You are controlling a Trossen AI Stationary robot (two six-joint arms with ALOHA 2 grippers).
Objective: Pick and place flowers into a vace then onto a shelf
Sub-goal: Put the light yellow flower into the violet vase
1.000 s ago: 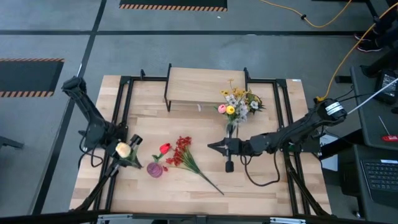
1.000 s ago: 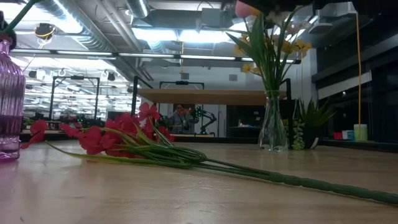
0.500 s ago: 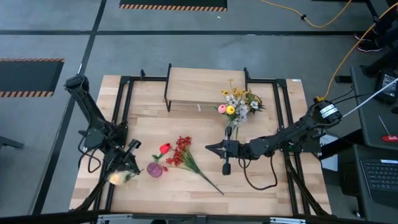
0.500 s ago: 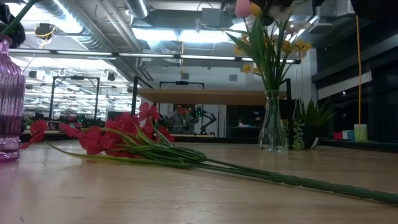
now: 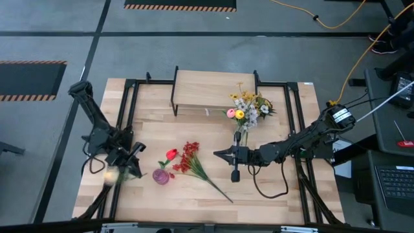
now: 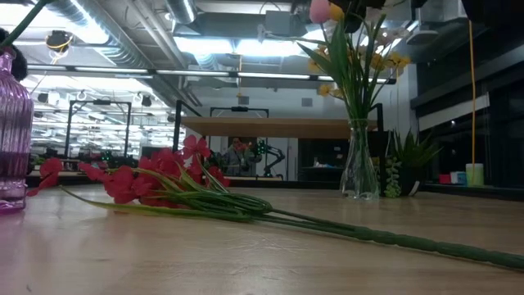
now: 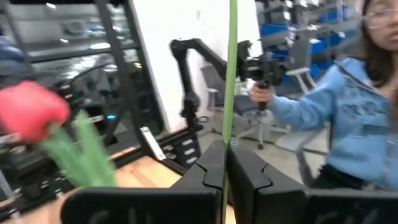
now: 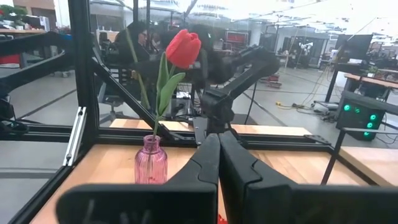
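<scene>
Wooden tabletop [image 5: 194, 194], black frame rails round it, and a big workshop behind where a person in a blue top [image 7: 348, 118] sits looking on. Toward the far edge stands the shelf [image 5: 213, 88], its light board bare, so nothing has been set on it yet.

Just beside the shelf's near right corner a clear vase [image 5: 240, 134] already carries a bunch of yellow, white and pink flowers [image 5: 247, 107]; from table level they stand upright with the stalks fanned out at the top. Near the left arm a small purple vase [image 5: 161, 176] holds one red tulip [image 5: 171, 155], which leans a little. A red berry spray [image 5: 189, 159] lies flat on the wood between the two vases, its long stalk trailing toward the near edge, presumably waiting its turn.

Over on the left, the left gripper [image 5: 132, 163] has its fingers pinched tight on a green stalk [image 7: 229, 68], which runs up between them in the wrist view. A pale blossom [image 5: 108, 175] hangs at the outer end, blurred, close to the table's left rail. I'd guess it holds the stem low so the cut end can be steered into the purple vase just beside it.

The right gripper [image 5: 220, 154] is held well above the middle of the table, fingers closed on nothing, pointing toward the purple vase, seemingly parked clear of the work.
</scene>
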